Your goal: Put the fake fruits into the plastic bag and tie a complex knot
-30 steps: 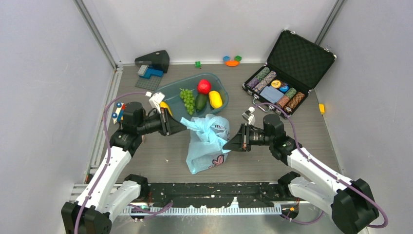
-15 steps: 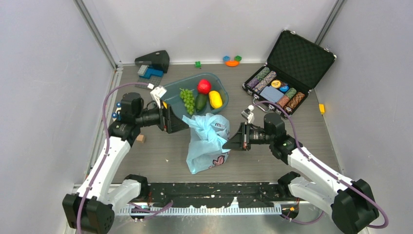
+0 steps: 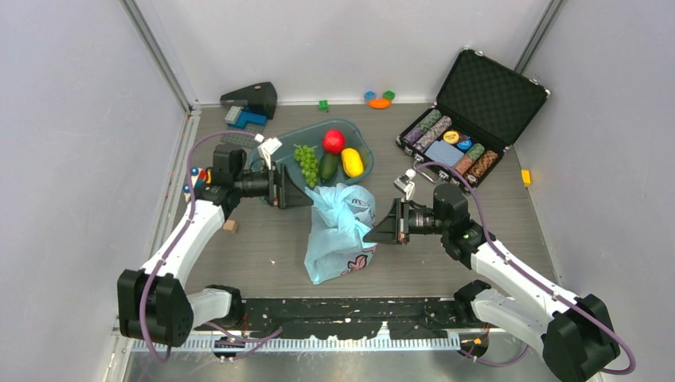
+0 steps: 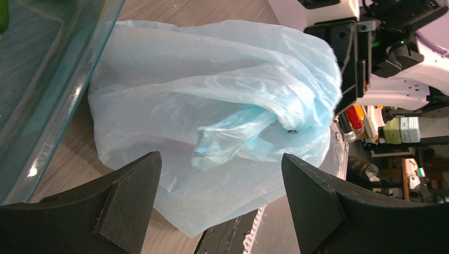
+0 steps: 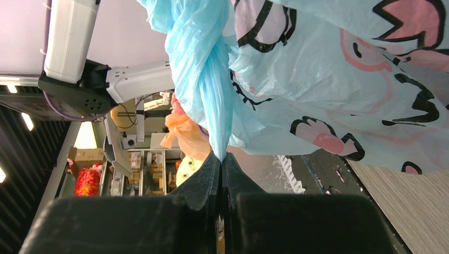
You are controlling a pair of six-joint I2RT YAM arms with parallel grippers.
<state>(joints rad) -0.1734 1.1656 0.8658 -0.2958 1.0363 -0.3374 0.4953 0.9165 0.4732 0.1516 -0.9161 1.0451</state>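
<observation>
My left end effector (image 3: 296, 193) is spread wide and holds nothing. It sits just short of the plastic bag (image 3: 338, 231), and I cannot tell whether they touch. The bag stands on the counter (image 3: 263, 247) between my two end effectors. My right end effector (image 3: 380, 231) is pressed together, pinching a bunched strip of the bag's upper edge. The fake fruits (image 3: 333, 141) lie in a clear tub (image 3: 364, 146) just beyond my left end effector. Crumpled folds hide the bag's inside. A twisted fold faces my left fingers (image 4: 127, 196), and I cannot tell whether it is knotted.
</observation>
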